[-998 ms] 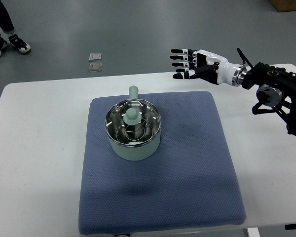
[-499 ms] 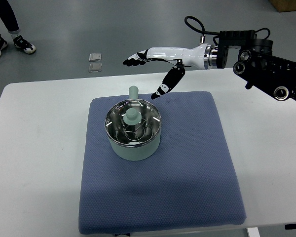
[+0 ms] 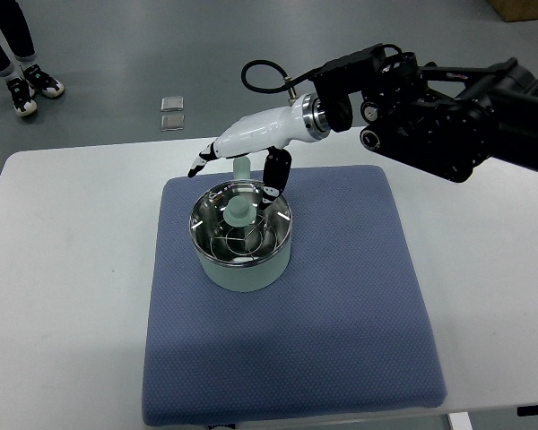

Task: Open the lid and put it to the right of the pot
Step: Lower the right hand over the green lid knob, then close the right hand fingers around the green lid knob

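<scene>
A pale green pot stands on the blue mat, left of its middle. A glass lid with a green knob sits on the pot. The pot's green handle points away from me. My right hand reaches in from the right and hovers just above and behind the lid. Its fingers are spread to the left and the thumb hangs down close to the knob. It holds nothing. My left arm is out of view.
The mat lies on a white table. My right arm's black body spans the upper right. Two small clear squares lie on the grey floor beyond the table. A person's shoes show at the top left.
My right hand has swept from the far right to the left and down, ending over the pot's lid. The pot and lid have not moved.
</scene>
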### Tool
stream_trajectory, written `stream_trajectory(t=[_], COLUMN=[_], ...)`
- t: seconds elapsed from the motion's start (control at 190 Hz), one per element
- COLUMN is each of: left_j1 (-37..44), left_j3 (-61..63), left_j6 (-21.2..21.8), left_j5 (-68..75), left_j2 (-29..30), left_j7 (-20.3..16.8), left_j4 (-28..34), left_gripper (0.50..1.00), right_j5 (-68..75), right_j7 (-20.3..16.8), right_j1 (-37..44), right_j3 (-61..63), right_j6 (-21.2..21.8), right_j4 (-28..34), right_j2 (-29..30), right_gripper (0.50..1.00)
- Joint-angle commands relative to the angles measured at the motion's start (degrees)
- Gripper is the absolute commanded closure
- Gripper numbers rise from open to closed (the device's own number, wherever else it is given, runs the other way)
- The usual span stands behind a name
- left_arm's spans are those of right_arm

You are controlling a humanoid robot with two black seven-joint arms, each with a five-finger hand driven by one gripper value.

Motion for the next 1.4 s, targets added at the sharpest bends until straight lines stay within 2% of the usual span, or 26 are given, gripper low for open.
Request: stream_trajectory(t=[0.0, 0.478, 0.494, 0.578, 0.583, 0.604, 0.694, 0.788, 0.899, 1.314, 1.393], left_j1=[0.0, 0.0, 0.0, 0.0, 0.0, 0.0, 0.0, 0.0, 0.0, 0.0, 0.0], left_j3=[0.0, 0.0, 0.0, 0.0, 0.0, 0.0, 0.0, 0.0, 0.0, 0.0, 0.0], left_j6=[0.0, 0.0, 0.0, 0.0, 0.0, 0.0, 0.0, 0.0, 0.0, 0.0, 0.0], left_j5=[0.0, 0.0, 0.0, 0.0, 0.0, 0.0, 0.0, 0.0, 0.0, 0.0, 0.0], left_j2=[0.0, 0.0, 0.0, 0.0, 0.0, 0.0, 0.0, 0.0, 0.0, 0.0, 0.0], left_j7=[0.0, 0.0, 0.0, 0.0, 0.0, 0.0, 0.0, 0.0, 0.0, 0.0, 0.0], left_j4=[-0.1, -0.1, -0.1, -0.1, -0.1, -0.1, -0.1, -0.1, -0.1, -0.2, -0.2], left_gripper=[0.5, 0.5, 0.5, 0.5, 0.5, 0.5, 0.5, 0.5, 0.5, 0.5, 0.5], right_j5=[-1.0, -2.8, -2.8, -2.8, -2.8, -2.9, -2.9, -3.1, -3.2, -3.3, -3.2], right_j7=[0.0, 0.0, 0.0, -0.1, 0.0, 0.0, 0.0, 0.0, 0.0, 0.1, 0.1], right_j1=[0.3, 0.1, 0.1, 0.1, 0.2, 0.2, 0.2, 0.2, 0.2, -0.5, -0.5], right_j3=[-1.2, -3.2, -3.3, -3.3, -3.3, -3.3, -3.3, -3.3, -3.3, -3.3, -3.2], right_j6=[-0.6, -1.9, -1.9, -1.9, -1.9, -1.9, -1.8, -1.8, -1.8, -1.8, -1.8], right_j4=[-0.3, -1.4, -1.4, -1.4, -1.4, -1.4, -1.3, -1.3, -1.3, -1.3, -1.3], right_j2=[1.6, 1.4, 1.3, 1.2, 1.2, 1.1, 1.0, 1.0, 1.0, 0.9, 0.9], right_gripper=[0.574, 0.611, 0.63, 0.634, 0.654, 0.672, 0.701, 0.705, 0.734, 0.754, 0.771])
